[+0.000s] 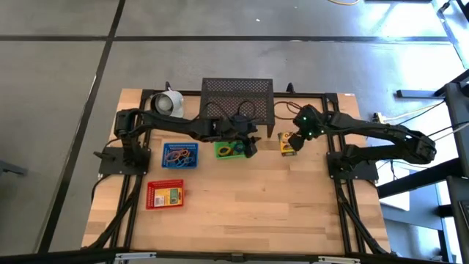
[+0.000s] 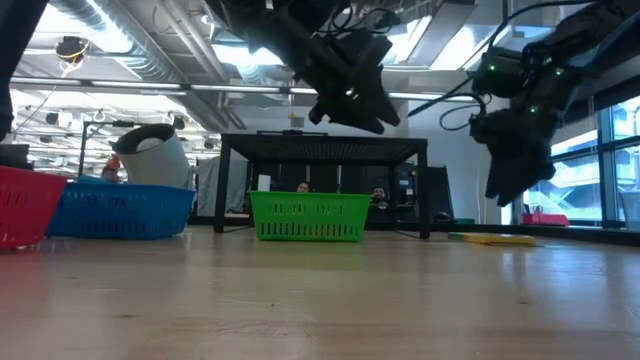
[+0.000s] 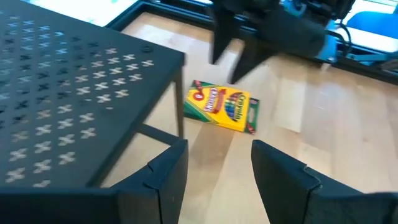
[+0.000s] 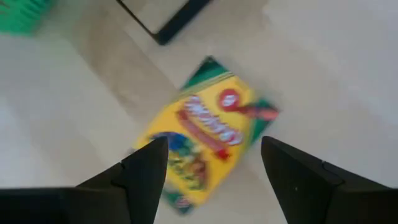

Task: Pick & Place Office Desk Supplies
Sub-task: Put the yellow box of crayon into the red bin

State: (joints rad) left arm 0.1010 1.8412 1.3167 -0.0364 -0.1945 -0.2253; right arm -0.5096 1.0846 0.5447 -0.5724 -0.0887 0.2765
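Note:
A yellow crayon box [image 4: 208, 134] lies flat on the wooden table, just right of the black mesh stand [image 1: 237, 99]; it also shows in the left wrist view [image 3: 221, 107] and the high view [image 1: 287, 145]. My right gripper [image 4: 214, 149] hangs open above the box without touching it, fingers slanting down. My left gripper [image 1: 248, 144] hovers open over the right end of the green basket [image 1: 230, 149], beside the stand's front corner, with nothing between its fingers [image 3: 168, 171].
A blue basket [image 1: 179, 155] holding scissors with coloured handles sits left of the green one. A red basket [image 1: 165, 195] with a yellow box stands nearer the front edge. A white cup-like object [image 1: 170, 103] lies at the back left. Bare wood lies along the near side.

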